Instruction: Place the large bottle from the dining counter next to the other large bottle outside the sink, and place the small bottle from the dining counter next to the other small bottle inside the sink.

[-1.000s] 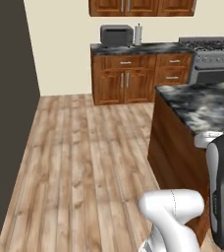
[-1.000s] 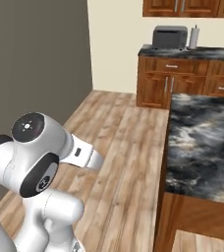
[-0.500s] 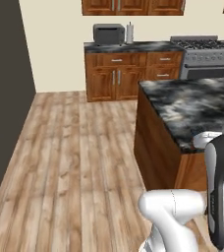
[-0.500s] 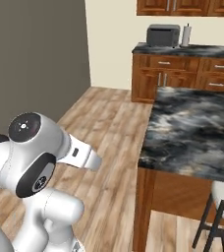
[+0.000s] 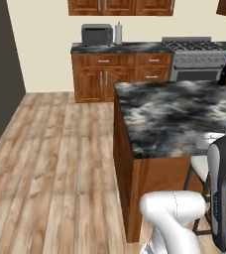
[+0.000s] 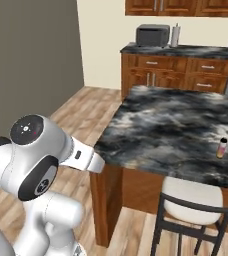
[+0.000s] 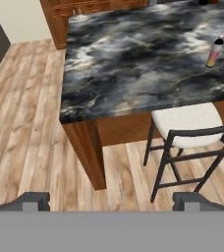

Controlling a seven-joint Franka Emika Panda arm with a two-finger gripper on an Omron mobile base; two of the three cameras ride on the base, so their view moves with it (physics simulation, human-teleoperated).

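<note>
Our jaws are spread wide with nothing in them; small bottle (image 7: 214, 52) stands upright on the worktop (image 7: 133, 64), above a chair (image 7: 187, 133).

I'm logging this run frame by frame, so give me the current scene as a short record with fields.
dining counter: marbled island, wood base
small bottle: pinkish-orange, dark cap, upright on the island near the chair side
large bottle: dark, upright at the island's far edge
chair: white seat, dark frame, pushed against the island
gripper: open, empty, above the floor short of the island
back counter: toaster
</note>
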